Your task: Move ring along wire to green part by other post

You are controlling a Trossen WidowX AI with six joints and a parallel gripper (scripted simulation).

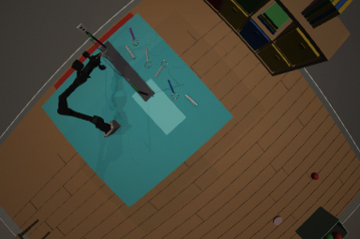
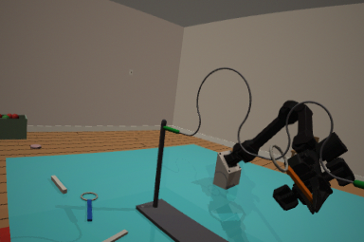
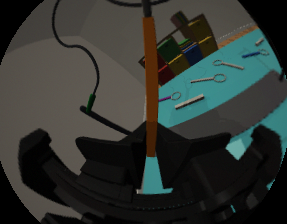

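Bench (image 1: 155, 161) (image 2: 123, 168) (image 3: 179, 112): turquoise top, dark base strip (image 1: 124, 67) (image 2: 182, 227) (image 3: 234, 112) on it. Black arm (image 1: 63, 105) (image 2: 303, 127) reaches to the wire (image 2: 250, 97) (image 3: 98, 70). Gripper (image 1: 102, 58) (image 2: 303, 194) (image 3: 150, 123) closed on the orange handle (image 2: 300, 183) (image 3: 151, 75), which slants in the exterior view. Ring (image 2: 278, 158) at handle's upper end, at the grey wire's low stretch between two loops, away from both green parts; contact with wire: cannot tell.

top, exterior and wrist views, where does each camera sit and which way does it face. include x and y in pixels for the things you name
Top: high above the mat (image 1: 141, 175), facing down; whole arm shows.
Exterior: low beside the mat (image 2: 118, 168), looking across it toward the walls; arm at right.
Wrist: on the arm behind the pincer (image 1: 104, 54) (image 2: 300, 188) (image 3: 151, 137), facing out along the orange handle (image 2: 300, 183) (image 3: 151, 75); dark fingers show.
Top and wrist share the cubby shelf (image 1: 300, 21) (image 3: 200, 21).
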